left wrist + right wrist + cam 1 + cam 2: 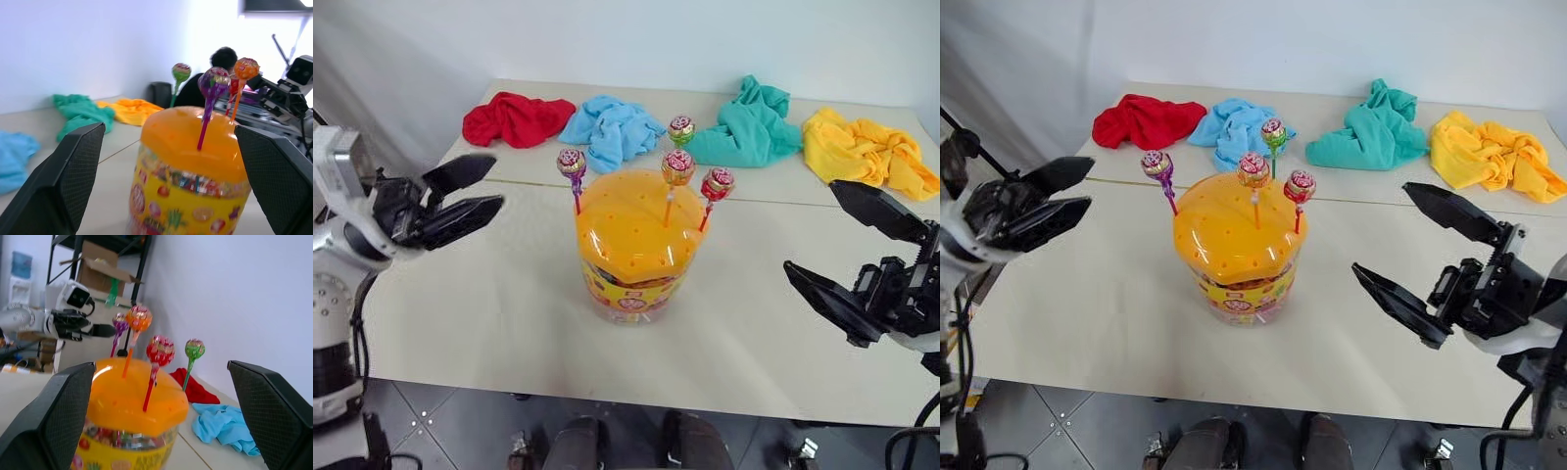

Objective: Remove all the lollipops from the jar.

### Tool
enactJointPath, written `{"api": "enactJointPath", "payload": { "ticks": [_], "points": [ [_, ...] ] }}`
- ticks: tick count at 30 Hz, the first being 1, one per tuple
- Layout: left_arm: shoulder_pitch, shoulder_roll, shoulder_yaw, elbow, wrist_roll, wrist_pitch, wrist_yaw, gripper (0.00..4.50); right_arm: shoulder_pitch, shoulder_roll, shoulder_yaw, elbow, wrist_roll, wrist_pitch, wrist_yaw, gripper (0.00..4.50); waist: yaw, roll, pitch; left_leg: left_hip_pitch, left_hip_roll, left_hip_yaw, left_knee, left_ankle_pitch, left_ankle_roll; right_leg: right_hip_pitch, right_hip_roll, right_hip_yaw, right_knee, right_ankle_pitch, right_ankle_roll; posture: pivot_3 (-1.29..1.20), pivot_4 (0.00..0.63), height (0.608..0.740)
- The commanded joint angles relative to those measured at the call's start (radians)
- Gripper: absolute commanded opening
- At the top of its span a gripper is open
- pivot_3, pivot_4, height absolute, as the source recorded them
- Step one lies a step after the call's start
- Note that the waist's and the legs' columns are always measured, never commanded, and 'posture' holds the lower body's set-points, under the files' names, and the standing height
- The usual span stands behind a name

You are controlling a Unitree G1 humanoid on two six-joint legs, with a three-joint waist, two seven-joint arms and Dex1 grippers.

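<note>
The jar (631, 257), a clear tub with a domed orange lid and yellow label, stands mid-table. Several lollipops stick up from the lid: one on a purple stick (572, 164), one on a green stick (681, 128), one on an orange stick (677, 167) and one on a red stick (717, 184). My left gripper (470, 194) hovers open to the left of the jar, well apart from it. On the jar's right my right gripper (842, 240) is open too, with nothing between its fingers. Both wrist views look at the jar (190, 181) from either side.
Along the table's far edge lie crumpled cloths: red (517, 119), blue (610, 130), teal (751, 125) and yellow (867, 149). A seam (783, 203) crosses the white table behind the jar. A person's head (224, 58) shows beyond the table in the left wrist view.
</note>
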Motion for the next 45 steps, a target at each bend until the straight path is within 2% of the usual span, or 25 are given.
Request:
{"api": "enactJointPath", "payload": {
  "ticks": [1, 3, 6, 9, 14, 20, 23, 26, 29, 32, 34, 36, 40, 43, 45],
  "points": [
    [-0.073, -0.015, -0.073, -0.008, 0.039, -0.007, -0.058, 4.48, -0.015, 0.000, 0.028, -0.082, 0.020, 0.010, -0.053, 4.50, -0.002, 0.000, 0.000, 0.000, 0.000, 0.001, 0.000, 0.000, 0.000, 0.000, 0.000, 0.000, -0.001, 0.000, 0.000, 0.00, 0.150, 0.740],
    [-0.103, -0.033, -0.114, 0.014, 0.086, -0.035, -0.073, 4.48, -0.008, 0.006, 0.040, -0.086, 0.003, 0.011, -0.056, 4.50, -0.003, 0.000, 0.000, 0.000, 0.002, 0.001, 0.000, 0.000, 0.000, 0.000, 0.003, 0.001, -0.001, 0.000, 0.000, 0.00, 0.150, 0.740],
    [-0.142, -0.064, -0.139, 0.036, 0.096, -0.029, -0.088, 3.96, -0.005, 0.010, 0.046, -0.087, -0.010, 0.008, -0.064, 4.50, -0.004, 0.000, 0.000, 0.001, 0.003, 0.005, 0.000, 0.000, 0.000, -0.001, 0.007, 0.005, -0.002, 0.000, 0.000, 0.00, 0.150, 0.740],
    [-0.158, -0.061, -0.143, 0.035, 0.054, 0.057, -0.104, 3.17, 0.008, 0.010, 0.042, -0.095, -0.005, 0.008, -0.068, 4.50, -0.005, 0.000, 0.000, 0.001, 0.007, 0.009, 0.001, 0.000, -0.001, -0.003, 0.009, 0.009, -0.001, 0.000, 0.000, 0.00, 0.150, 0.740],
    [-0.166, -0.069, -0.129, 0.040, 0.054, 0.090, -0.119, 1.68, 0.029, 0.011, 0.042, -0.107, -0.005, 0.004, -0.073, 4.50, -0.004, -0.001, 0.000, 0.001, 0.008, 0.011, 0.001, -0.001, 0.000, -0.004, 0.010, 0.012, -0.001, 0.000, 0.000, 0.00, 0.150, 0.740],
    [-0.211, -0.124, -0.075, 0.057, -0.017, 0.133, -0.076, 0.02, 0.042, 0.019, 0.055, -0.110, 0.003, 0.005, -0.080, 4.50, -0.002, -0.001, 0.000, 0.001, 0.008, 0.012, 0.002, -0.001, 0.000, -0.004, 0.010, 0.014, -0.001, 0.000, 0.000, 0.00, 0.150, 0.740],
    [-0.268, -0.173, 0.012, 0.094, -0.136, 0.195, 0.040, 0.02, 0.035, 0.013, 0.084, -0.104, 0.018, 0.015, -0.059, 4.50, -0.002, -0.001, 0.000, 0.000, 0.009, 0.011, 0.006, -0.003, 0.001, -0.004, 0.010, 0.015, 0.000, 0.000, 0.000, 0.00, 0.150, 0.740],
    [-0.300, -0.200, 0.091, 0.137, -0.195, 0.222, 0.174, 0.02, 0.016, -0.009, 0.104, -0.091, 0.017, 0.018, -0.010, 4.50, -0.004, -0.001, 0.000, 0.000, 0.011, 0.012, 0.011, -0.006, 0.001, -0.004, 0.011, 0.017, 0.002, 0.000, 0.000, 0.00, 0.150, 0.740],
    [-0.195, 0.024, 0.064, 0.276, 0.036, 0.262, 0.268, 0.02, 0.012, -0.120, 0.168, -0.053, -0.037, 0.032, 0.241, 4.50, -0.020, -0.001, 0.000, 0.002, 0.012, 0.015, 0.010, -0.006, 0.002, -0.004, 0.013, 0.019, 0.002, 0.000, 0.000, 0.00, 0.150, 0.740],
    [-0.070, 0.140, 0.015, 0.269, 0.133, 0.271, 0.242, 0.02, 0.026, -0.150, 0.175, -0.024, -0.062, 0.017, 0.336, 4.50, -0.031, -0.001, 0.000, 0.004, 0.014, 0.018, 0.008, -0.008, 0.000, -0.006, 0.016, 0.020, 0.002, 0.000, 0.000, 0.00, 0.150, 0.740],
    [0.148, 0.248, -0.007, 0.211, 0.207, 0.305, 0.199, 0.02, 0.032, -0.152, 0.184, 0.043, -0.109, -0.009, 0.416, 4.50, -0.030, -0.001, 0.000, 0.002, 0.015, 0.017, 0.008, -0.009, 0.000, -0.007, 0.016, 0.020, 0.001, 0.000, -0.001, 0.00, 0.150, 0.740],
    [0.280, 0.292, 0.005, 0.161, 0.238, 0.325, 0.201, 0.02, 0.038, -0.150, 0.187, 0.083, -0.138, -0.023, 0.465, 4.50, -0.029, -0.002, 0.001, 0.001, 0.016, 0.019, 0.009, -0.013, 0.000, -0.010, 0.016, 0.021, 0.002, 0.000, -0.001, 0.00, 0.150, 0.740],
    [0.457, 0.297, 0.058, 0.020, 0.250, 0.361, 0.224, 0.02, 0.035, -0.140, 0.187, 0.153, -0.177, -0.034, 0.506, 4.50, -0.007, -0.006, 0.001, -0.005, 0.016, 0.018, 0.013, -0.015, 0.001, -0.013, 0.014, 0.022, 0.001, 0.000, -0.001, 0.00, 0.150, 0.740],
    [0.510, 0.282, 0.072, -0.017, 0.275, 0.350, 0.240, 0.70, 0.024, -0.130, 0.176, 0.186, -0.181, -0.023, 0.495, 4.50, 0.001, -0.006, 0.001, -0.005, 0.015, 0.016, 0.013, -0.016, -0.001, -0.013, 0.010, 0.026, -0.001, -0.001, -0.002, 0.00, 0.150, 0.740],
    [0.547, 0.283, 0.072, -0.013, 0.307, 0.307, 0.216, 1.32, 0.017, -0.119, 0.163, 0.193, -0.162, 0.004, 0.457, 4.50, -0.001, -0.006, 0.001, -0.004, 0.016, 0.016, 0.013, -0.018, -0.006, -0.014, 0.009, 0.027, -0.001, -0.002, -0.004, 0.00, 0.150, 0.740]
  ]
}}
